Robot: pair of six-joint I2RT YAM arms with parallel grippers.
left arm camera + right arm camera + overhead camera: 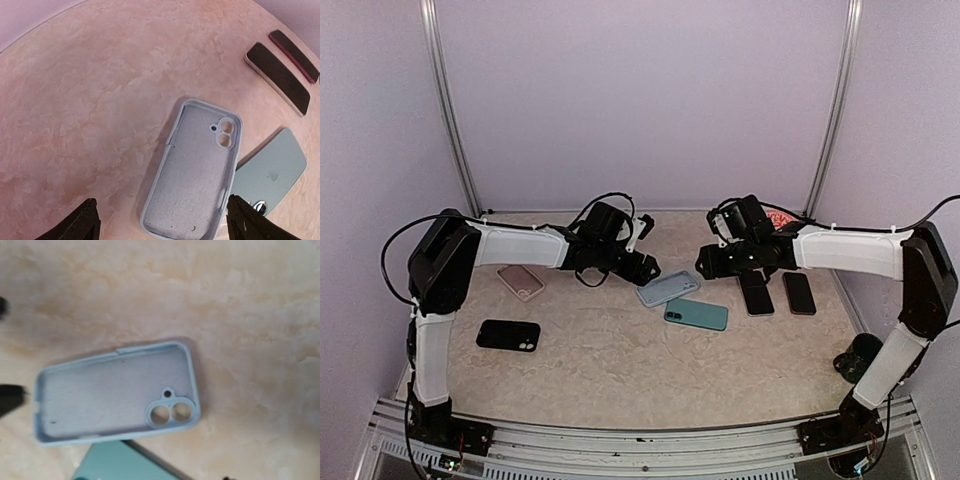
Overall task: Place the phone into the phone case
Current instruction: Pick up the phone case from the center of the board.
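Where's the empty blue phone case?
In the top view, the blue phone case lies open side up at the middle of the table, the teal phone beside it, nearer the robot.

Mottled beige-and-cream marbling runs across the table [620, 380]; the phone case [192, 170] is a plain pale grey-blue, inside and rim alike; the teal phone [272, 172] shows a matte blue-green back; the silver-edged phone [277, 77] and red-rimmed phone [295, 50] are black-faced; pink phone [521, 282] case; black phone [508, 335] case; left arm [520, 243] and right arm [845, 250] white with black joints; walls [650, 100] lavender.
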